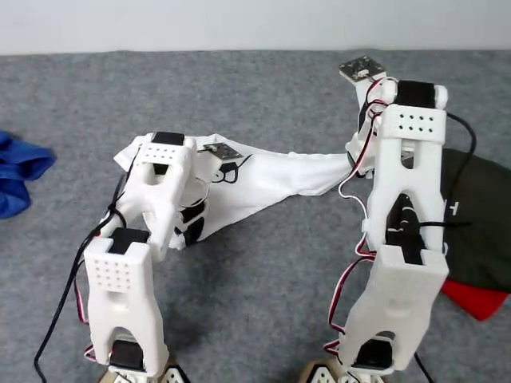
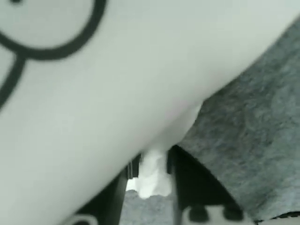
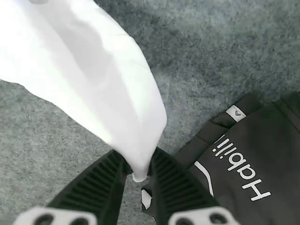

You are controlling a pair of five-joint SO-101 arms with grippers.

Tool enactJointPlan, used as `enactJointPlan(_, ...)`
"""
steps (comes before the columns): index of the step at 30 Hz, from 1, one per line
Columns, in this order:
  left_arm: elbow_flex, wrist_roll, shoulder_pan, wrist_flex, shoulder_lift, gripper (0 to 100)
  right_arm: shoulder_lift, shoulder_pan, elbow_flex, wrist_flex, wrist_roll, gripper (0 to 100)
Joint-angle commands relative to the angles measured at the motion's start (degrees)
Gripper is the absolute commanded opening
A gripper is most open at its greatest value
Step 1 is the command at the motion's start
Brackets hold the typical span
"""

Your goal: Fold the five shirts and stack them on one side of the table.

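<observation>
Right wrist view first: the right gripper [image 3: 139,164] is nearly closed, and its two pads pinch a narrow end of the white shirt [image 3: 93,79]. Left wrist view shows the left gripper [image 2: 152,168] likewise narrow, with a fold of the same shirt between its jaws.

From above, this shirt hangs stretched between the two grippers. Its long axis runs across the table [image 1: 263,303], from the left arm to the right arm. The wide part with the black drawing is bunched at the left gripper, and the cloth tapers to a thin corner at the right gripper. I judge that the coming move depends on this line: both arms hold one end each, so neither is nearer, and they should travel together to keep the cloth tight.

Just beside the right gripper lies a black shirt [image 3: 253,154], so the white corner could land on it. A red shirt [image 1: 475,299] touches the black one's near edge. A blue shirt [image 1: 20,171] lies well apart, at the left edge.

I count four shirts: one white, one black, one red, one blue. Arms: two.
</observation>
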Motion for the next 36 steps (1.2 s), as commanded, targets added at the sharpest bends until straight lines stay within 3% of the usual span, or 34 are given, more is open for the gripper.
enactJointPlan(1,-3.6,0.5,0.4,3.0,-0.8,1,-3.2,-0.5,-0.8,1.8,0.3,1.0)
enactJointPlan(5,-10.0,2.1,0.2,7.6,-7.0,0,-7.4,-0.5,-0.8,2.0,0.3,1.0)
enactJointPlan(13,-18.2,11.9,-1.1,7.5,-28.5,0,-21.3,-2.7,-0.9,1.2,0.1,1.0)
enactJointPlan(18,-25.5,14.7,-5.2,7.5,-36.8,0,-31.7,-3.6,-0.9,-5.8,0.0,1.0)
enactJointPlan(29,-46.5,14.7,-14.9,7.5,-40.6,0,-46.0,-3.6,-0.9,-28.6,0.4,1.0)
enactJointPlan(36,-58.1,14.4,-15.6,7.6,-40.6,0,-52.3,-3.8,-0.9,-31.9,4.3,1.0)
